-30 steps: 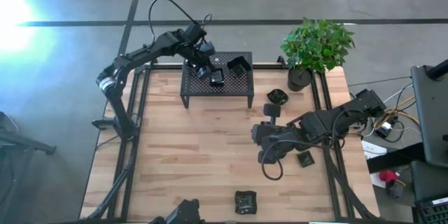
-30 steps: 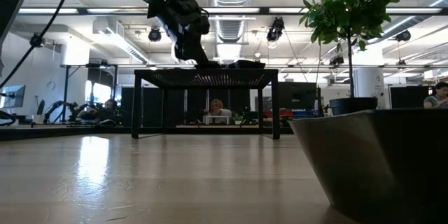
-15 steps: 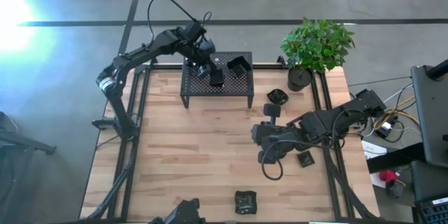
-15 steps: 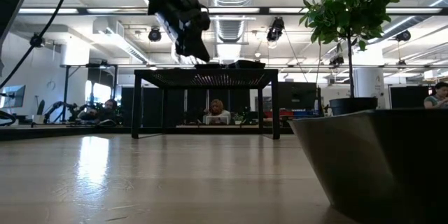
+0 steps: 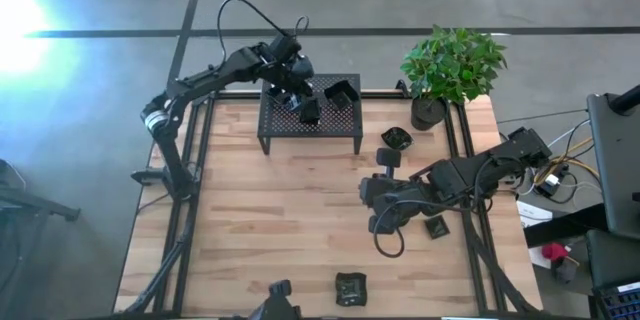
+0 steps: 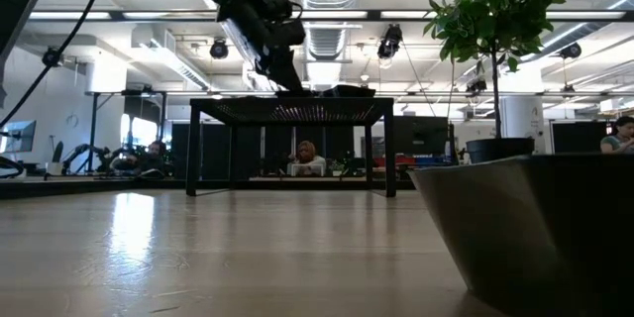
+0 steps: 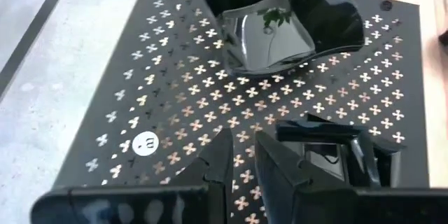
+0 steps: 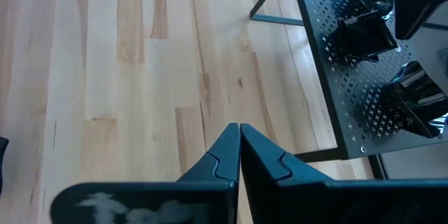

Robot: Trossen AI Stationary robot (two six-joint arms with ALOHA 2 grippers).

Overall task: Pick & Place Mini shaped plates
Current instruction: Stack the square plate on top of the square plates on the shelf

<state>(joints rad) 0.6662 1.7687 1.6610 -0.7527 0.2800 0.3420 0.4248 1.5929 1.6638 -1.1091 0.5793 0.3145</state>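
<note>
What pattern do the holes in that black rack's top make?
Rows of small four-petal clover cutouts cover the rack; the left wrist view shows them best.

The only mark is a small round white sticker (image 7: 145, 142) on the black perforated rack (image 7: 182, 91), at about seven o'clock; its characters are too blurred to read.

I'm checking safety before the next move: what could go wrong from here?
1. The left end effector is open right beside the small square plate on the rack; pulling away sideways might drag or tip it.
2. That plate lies close to the larger curved plate, so another placement there could knock them.
3. The waiting right arm lies beside a loose plate; a swing could push it.
</note>
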